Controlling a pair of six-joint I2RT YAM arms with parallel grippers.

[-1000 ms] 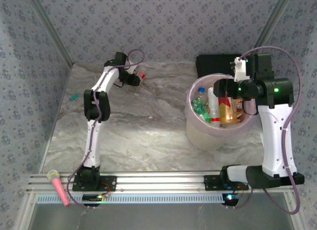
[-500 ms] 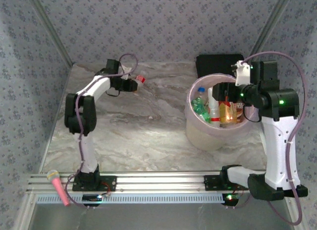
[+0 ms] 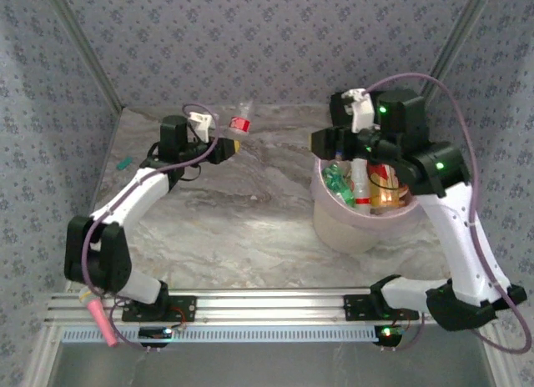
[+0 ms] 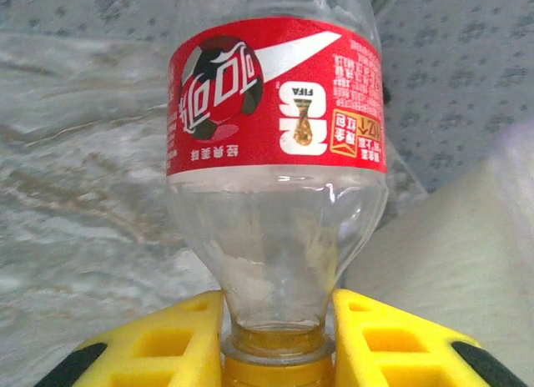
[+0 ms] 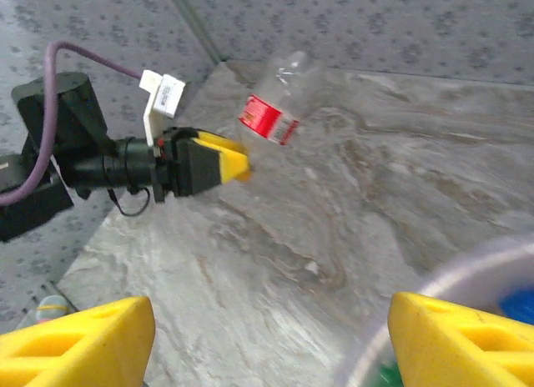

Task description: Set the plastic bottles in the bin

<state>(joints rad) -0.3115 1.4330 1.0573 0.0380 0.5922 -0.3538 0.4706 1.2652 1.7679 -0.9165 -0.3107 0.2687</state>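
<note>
My left gripper (image 4: 278, 347) is shut on the neck of a clear plastic bottle (image 4: 275, 103) with a red label and an orange cap. It holds the bottle (image 3: 240, 120) off the table at the back, left of the bin (image 3: 367, 224). That cream bin, lined in pink, holds several plastic bottles (image 3: 360, 180). My right gripper (image 5: 271, 345) stands open with nothing between its fingers, above the bin's left rim (image 5: 450, 278). In its view the held bottle (image 5: 269, 116) and the left gripper (image 5: 224, 162) lie ahead.
A pink microphone (image 3: 98, 316) lies by the left arm's base. A small teal object (image 3: 125, 163) sits at the table's left edge. The black case (image 3: 338, 103) shows partly behind the right arm. Bare marble (image 3: 242, 212) lies between arm and bin.
The left gripper has shut on the bottle and lifted it off the table, its elbow swinging down and left. The right gripper has moved left, from over the bin's middle to its left rim.
</note>
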